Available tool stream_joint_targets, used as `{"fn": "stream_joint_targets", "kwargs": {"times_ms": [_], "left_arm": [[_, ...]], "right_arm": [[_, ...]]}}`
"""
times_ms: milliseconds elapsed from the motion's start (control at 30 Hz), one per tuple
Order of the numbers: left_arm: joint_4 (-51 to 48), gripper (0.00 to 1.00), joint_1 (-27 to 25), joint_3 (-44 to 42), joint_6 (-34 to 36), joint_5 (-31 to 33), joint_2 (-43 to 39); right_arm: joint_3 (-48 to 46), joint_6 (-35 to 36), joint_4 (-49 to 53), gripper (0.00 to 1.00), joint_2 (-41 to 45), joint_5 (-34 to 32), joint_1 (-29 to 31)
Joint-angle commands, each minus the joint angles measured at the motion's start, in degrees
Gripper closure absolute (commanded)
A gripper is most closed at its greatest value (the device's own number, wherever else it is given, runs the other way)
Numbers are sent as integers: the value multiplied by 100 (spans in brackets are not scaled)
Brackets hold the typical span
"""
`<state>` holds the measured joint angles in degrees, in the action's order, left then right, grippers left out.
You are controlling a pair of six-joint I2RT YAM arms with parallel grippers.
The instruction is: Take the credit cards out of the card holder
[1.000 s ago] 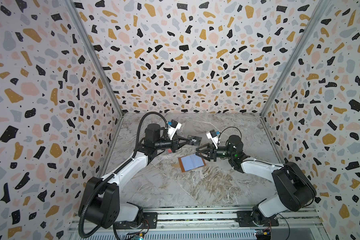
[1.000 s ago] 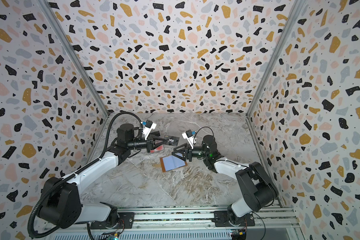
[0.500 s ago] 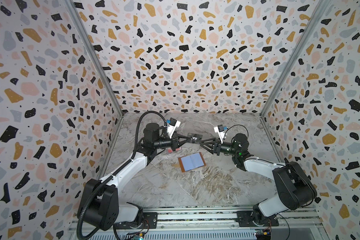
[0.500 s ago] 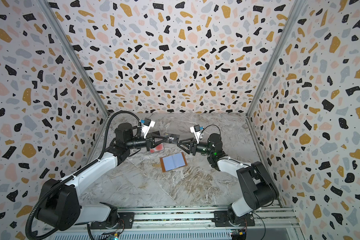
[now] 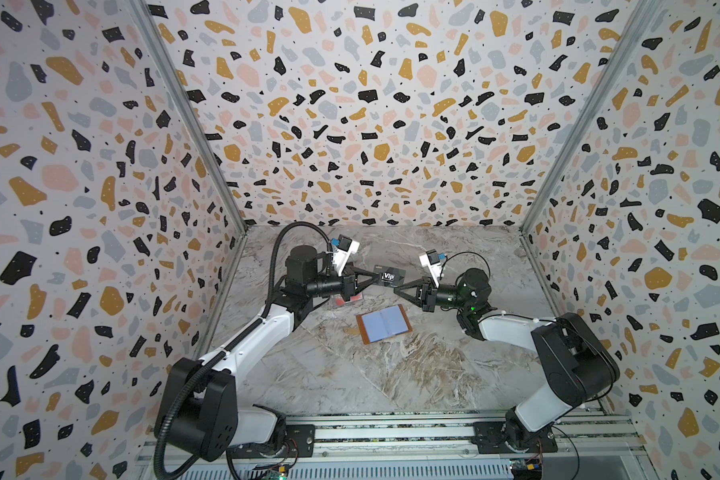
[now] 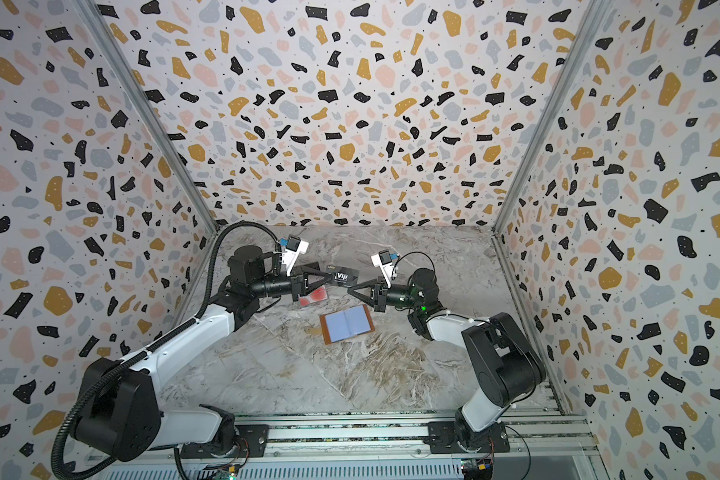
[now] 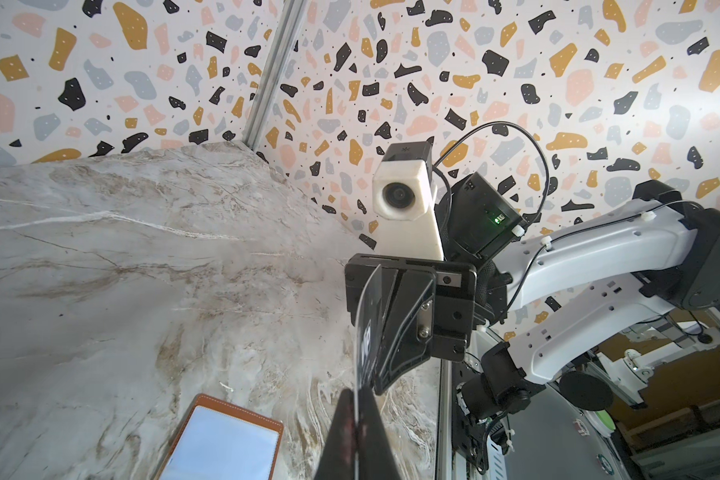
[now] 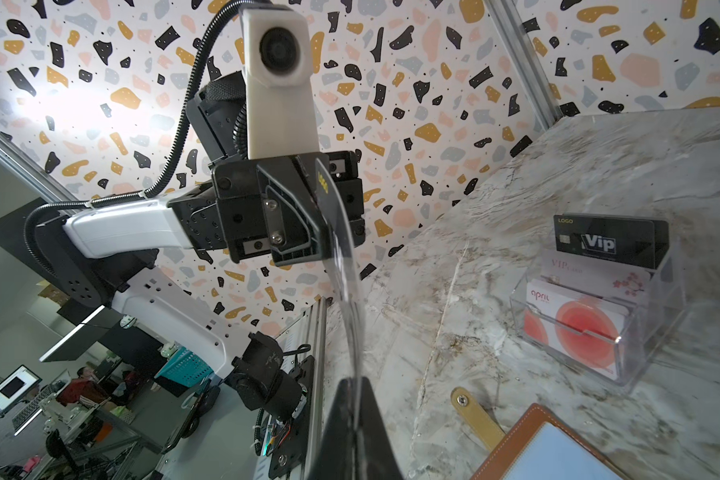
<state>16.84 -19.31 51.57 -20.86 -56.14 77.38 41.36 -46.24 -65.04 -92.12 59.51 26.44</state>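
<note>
Left of centre on the worktop (image 5: 391,395), under the left arm: clear case (image 8: 659,311), stocked with other cards (image 8: 574,328).

Next, left gripper (image 5: 371,277). Jaws pinched fully shut on the left short end of the card (image 5: 390,277).

Card itself up in the air over the middle of the worktop, toward the back edge. Long axis running left to right, straight from one gripper to the other. White-lettered face turned up to both top views. Looks slightly bowed in both wrist views.

Below it, a little nearer the front edge: holder (image 5: 385,324), lying open and flat, well apart from both sets of jaws. Bluish sleeves showing nothing inside, as far as can be told.

Then right gripper (image 5: 405,285). Jaws likewise closed tight, on the right short end. So held at both ends at once.

Reads as a handover. Needs one grip released before any carry toward the case, with the left arm the nearer to it. Pulling while both hold would risk bending the card further.
</note>
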Motion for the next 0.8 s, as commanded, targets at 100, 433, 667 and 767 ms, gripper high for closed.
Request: {"fn": "stream_joint_targets", "kwargs": {"times_ms": [100, 433, 667, 767], "left_arm": [[-839, 65, -10, 109, 780, -147, -118], [-3963, 46, 4, 1595, 3659, 188, 192], [-5527, 46, 5, 2170, 5051, -61, 608], [-5878, 49, 3, 2249, 5330, -84, 673]], "right_arm": [[159, -9, -233, 100, 212, 240, -51], [999, 3673, 4992, 100, 734, 773, 32], [1440, 4842, 6495, 100, 691, 1008, 128], [1623, 4981, 6675, 100, 562, 983, 193]]}}
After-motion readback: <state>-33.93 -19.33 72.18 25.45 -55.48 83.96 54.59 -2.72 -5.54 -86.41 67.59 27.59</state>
